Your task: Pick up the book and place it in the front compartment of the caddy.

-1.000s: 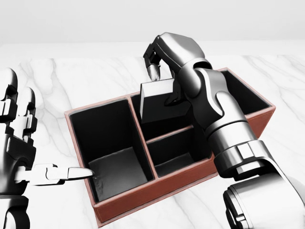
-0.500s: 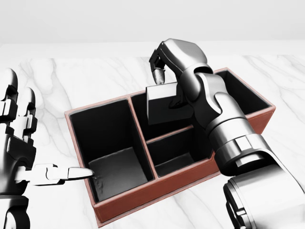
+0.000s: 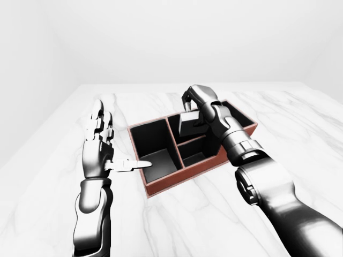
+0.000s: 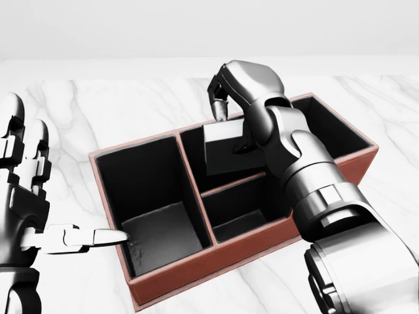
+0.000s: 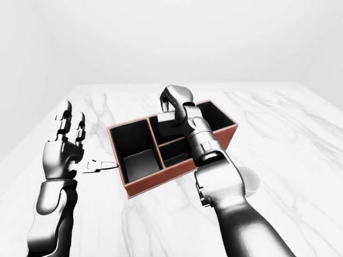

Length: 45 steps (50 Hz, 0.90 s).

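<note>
Glossy grey arms (image 4: 308, 176) (black joints)

The caddy (image 4: 196, 265) sits at the centre of the head view on the table (image 4: 98, 104). One large compartment fills its left part; two smaller ones stack to the right of that, and another lies at the far right. The book (image 4: 229, 149) stands partly inside the upper middle compartment, the right hand (image 4: 239, 88) closed on its top edge. The left hand (image 4: 26, 196) is at the left edge, its thumb just beside the caddy's left wall. In the right-eye view a cup (image 5: 251, 181) sits lower right of the caddy.

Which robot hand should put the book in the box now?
The right hand: it already grips the book over the caddy. The left hand is open, beside the caddy, holding nothing.
</note>
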Available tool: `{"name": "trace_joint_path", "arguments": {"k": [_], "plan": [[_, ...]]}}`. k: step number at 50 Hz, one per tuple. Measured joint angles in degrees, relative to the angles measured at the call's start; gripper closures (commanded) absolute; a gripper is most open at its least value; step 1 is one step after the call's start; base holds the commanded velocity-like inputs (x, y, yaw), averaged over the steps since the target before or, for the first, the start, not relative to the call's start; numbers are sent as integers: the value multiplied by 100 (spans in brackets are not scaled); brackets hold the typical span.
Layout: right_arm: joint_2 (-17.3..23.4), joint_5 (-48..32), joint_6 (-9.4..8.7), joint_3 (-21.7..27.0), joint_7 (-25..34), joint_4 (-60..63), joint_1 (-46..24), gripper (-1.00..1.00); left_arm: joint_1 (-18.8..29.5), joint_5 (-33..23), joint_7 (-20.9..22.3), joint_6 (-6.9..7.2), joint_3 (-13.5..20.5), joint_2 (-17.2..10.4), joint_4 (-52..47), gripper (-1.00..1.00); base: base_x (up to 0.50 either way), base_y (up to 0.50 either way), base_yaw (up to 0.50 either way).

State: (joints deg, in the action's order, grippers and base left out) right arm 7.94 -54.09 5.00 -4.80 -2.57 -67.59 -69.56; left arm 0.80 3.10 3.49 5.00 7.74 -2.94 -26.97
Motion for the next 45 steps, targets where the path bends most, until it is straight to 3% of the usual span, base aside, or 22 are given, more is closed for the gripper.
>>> {"name": "trace_joint_path", "arguments": {"k": [45], "plan": [[-98, -57, 0, -17, -199, -358, -161, 100, -10, -2, -3, 0, -11, 7, -35, -100, 0, 0, 0]]}}
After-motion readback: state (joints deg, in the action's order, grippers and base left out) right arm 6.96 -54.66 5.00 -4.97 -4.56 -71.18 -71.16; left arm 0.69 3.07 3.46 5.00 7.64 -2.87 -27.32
